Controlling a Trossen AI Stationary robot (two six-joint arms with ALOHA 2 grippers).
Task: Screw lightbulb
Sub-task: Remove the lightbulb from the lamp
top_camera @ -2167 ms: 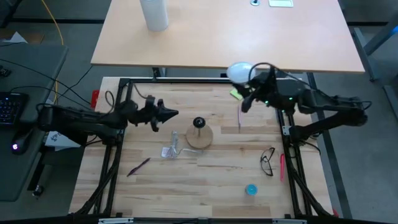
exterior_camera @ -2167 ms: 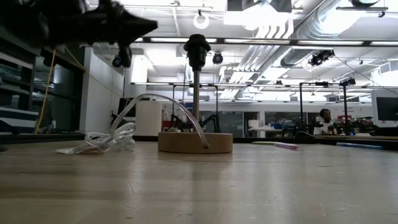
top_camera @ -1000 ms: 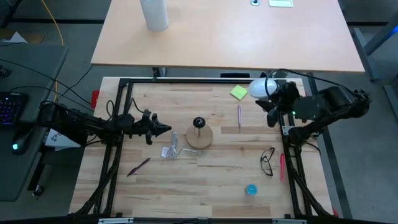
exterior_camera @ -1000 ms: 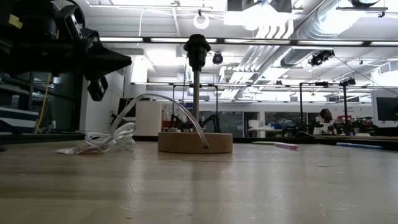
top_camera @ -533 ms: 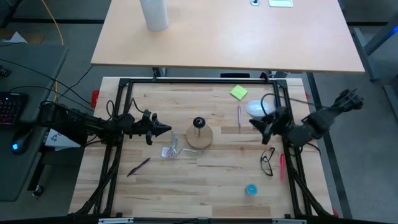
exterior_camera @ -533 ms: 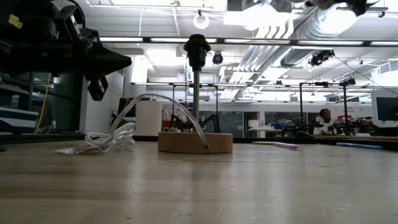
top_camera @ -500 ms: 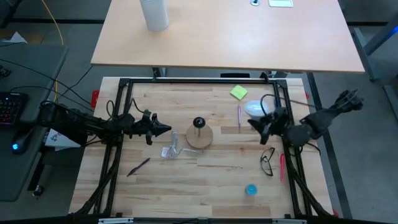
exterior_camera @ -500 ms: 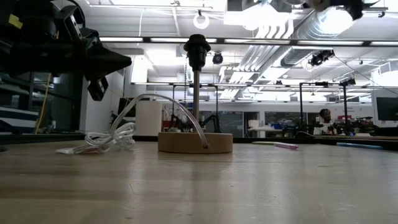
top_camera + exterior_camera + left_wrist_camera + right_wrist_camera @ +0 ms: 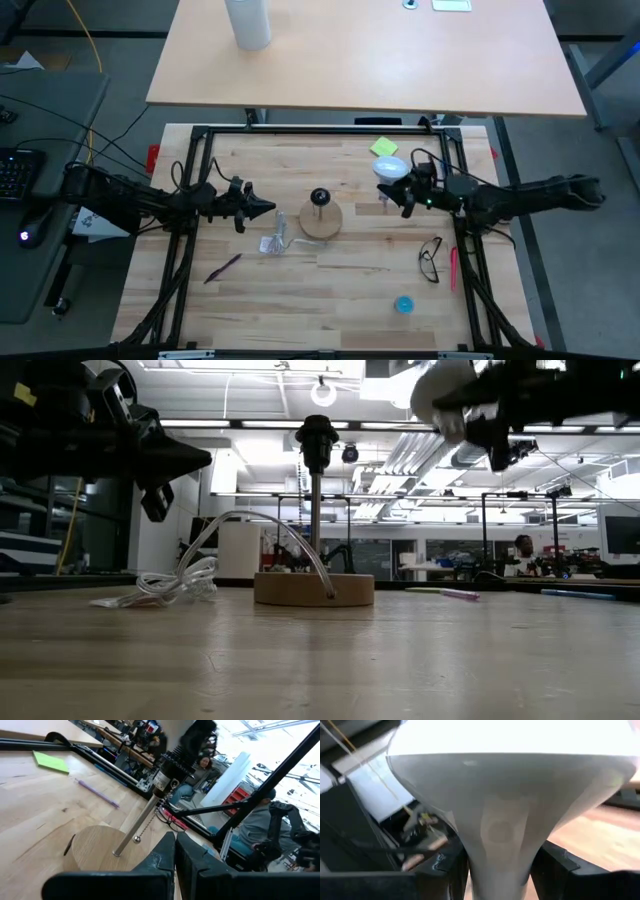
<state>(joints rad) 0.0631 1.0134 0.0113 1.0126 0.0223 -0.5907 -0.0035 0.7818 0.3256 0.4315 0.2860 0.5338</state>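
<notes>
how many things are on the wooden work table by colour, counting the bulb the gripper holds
white: 1, lightbulb in the right gripper
green: 1, sticky note
purple: 2, pens
black: 1, glasses
blue: 2, small round thing and pen
wood: 1, lamp base
red: 1, pen
total: 9

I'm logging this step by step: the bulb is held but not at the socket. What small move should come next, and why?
Probably carry the lightbulb leftward until it sits above the socket. The right gripper is closed around its neck, off to the socket's right, while the left gripper waits shut on the other side.
</notes>
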